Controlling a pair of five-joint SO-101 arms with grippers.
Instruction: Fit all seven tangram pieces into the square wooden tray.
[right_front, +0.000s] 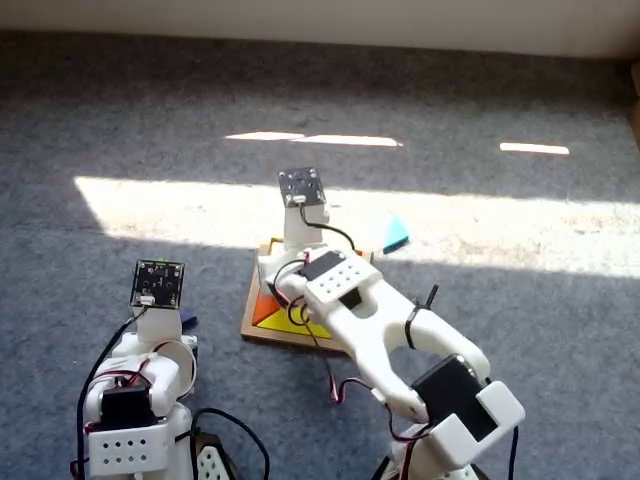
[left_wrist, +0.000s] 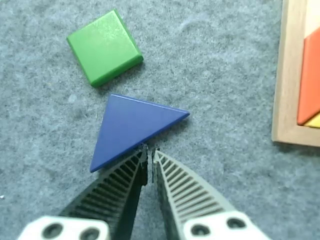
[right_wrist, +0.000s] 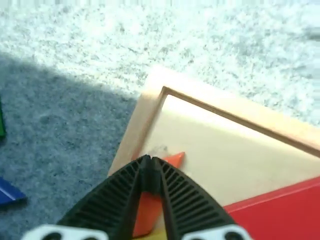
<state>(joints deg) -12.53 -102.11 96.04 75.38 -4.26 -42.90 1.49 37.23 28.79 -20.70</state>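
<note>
My left hand (left_wrist: 149, 150), lower centre, sat with fingers together at the blue triangle (left_wrist: 135, 127); I judged it should part and straddle that edge squarely.

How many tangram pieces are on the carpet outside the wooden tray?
3: green square block and dark blue triangle by the left gripper, light blue piece beyond the tray; the right arm may hide more.

Your left arm (right_front: 135, 400) sits folded at the near left, wrist pointing down, and your left pincer (left_wrist: 149, 156) has its fingers pressed together. Your right arm (right_front: 390, 330) stretches from the near right toward the centre, with your right pincer (right_wrist: 150, 164) also closed, tips touching.
</note>
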